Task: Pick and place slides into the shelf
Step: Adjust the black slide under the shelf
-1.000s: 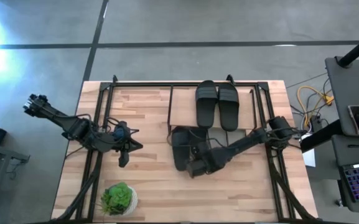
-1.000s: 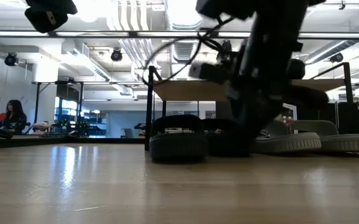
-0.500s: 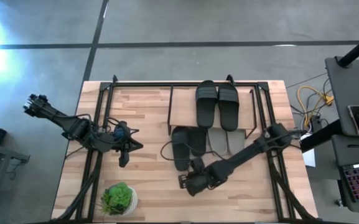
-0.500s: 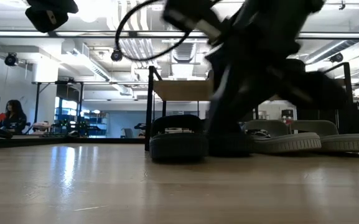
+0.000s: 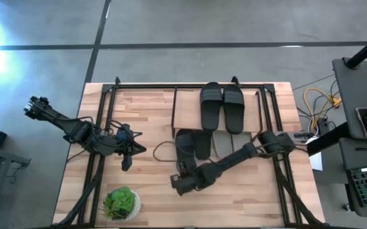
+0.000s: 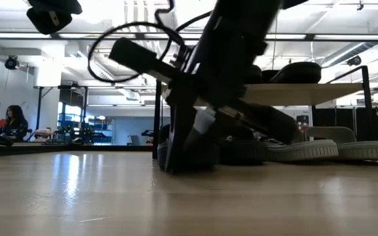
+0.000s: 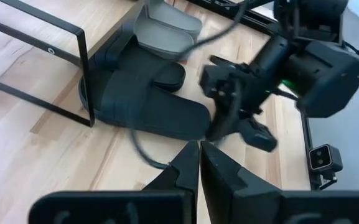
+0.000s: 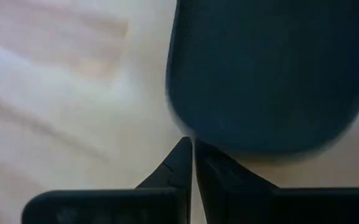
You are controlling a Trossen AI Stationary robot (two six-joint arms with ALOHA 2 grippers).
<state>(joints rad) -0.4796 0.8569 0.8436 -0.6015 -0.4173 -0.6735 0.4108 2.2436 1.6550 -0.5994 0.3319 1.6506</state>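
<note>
The shelf [image 5: 186, 111] stands at the table's far middle, with a black pair of slides [image 5: 222, 107] on its wooden top board. Below that board, a dark pair [image 5: 193, 145] and a light grey pair [image 5: 231, 144] lie soles down on the tabletop, their near ends sticking out toward the near edge. My right gripper [image 5: 178, 185] is shut and slants down just in front of the left dark slide's near end [image 8: 260, 81]. My left gripper [image 5: 126, 163] hangs shut over the table's left part, apart from everything. My right gripper's shut fingertips [image 8: 190, 149] stand right at the rim of the dark slide's near end [image 8: 188, 129], slanting down from the table's right. I cannot tell whether they touch it. The slide lies flat on the table.
A green potted plant [image 5: 121, 203] stands near the table's near left corner. The shelf's thin black leg [image 7: 83, 68] stands beside the dark pair. A loose cable [image 5: 161, 149] loops from my right arm. Bare tabletop [image 5: 151, 191] lies between the plant and my right gripper.
My right gripper has swung from over the dark slides toward the table's left and near edge, tipping steeper and sinking slightly. It stays shut. Its arm has uncovered the dark pair and the light grey pair, which lie where they were.
</note>
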